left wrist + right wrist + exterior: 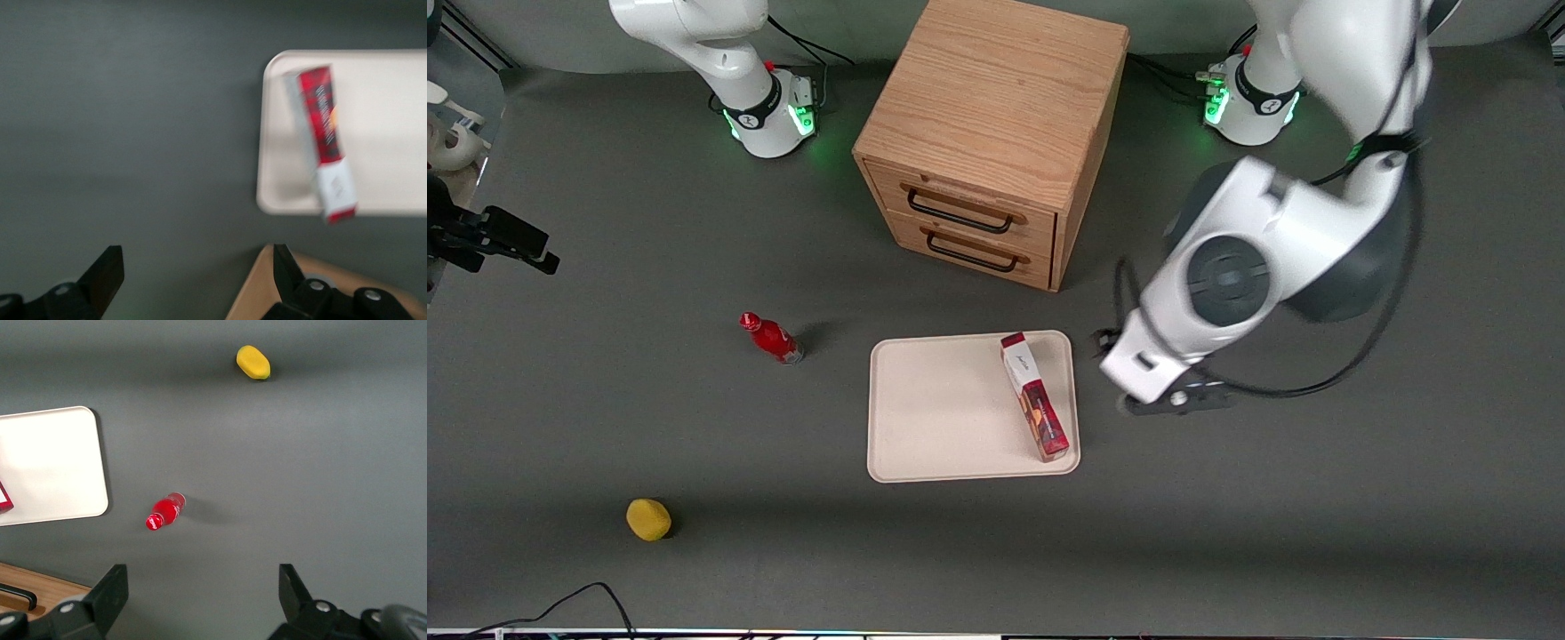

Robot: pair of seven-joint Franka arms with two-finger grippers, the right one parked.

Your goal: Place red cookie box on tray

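Wooden two-drawer cabinet [996, 133] on grey table [1316, 516]

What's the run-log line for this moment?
red cookie box: lying on tray | gripper: open, empty, beside tray | task: looks done

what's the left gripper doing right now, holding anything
Gripper: open, holding nothing, above bare table beside the tray; the red cookie box lies on the tray.

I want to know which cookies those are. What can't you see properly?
- Writing on the red cookie box: tiny in the front view, blurred in the left wrist view.
- Right wrist view: the edge cuts that box to a corner.
- The hand, open beside the tray: the arm covers its fingers in the front view.
- Inside the drawers: both shut.
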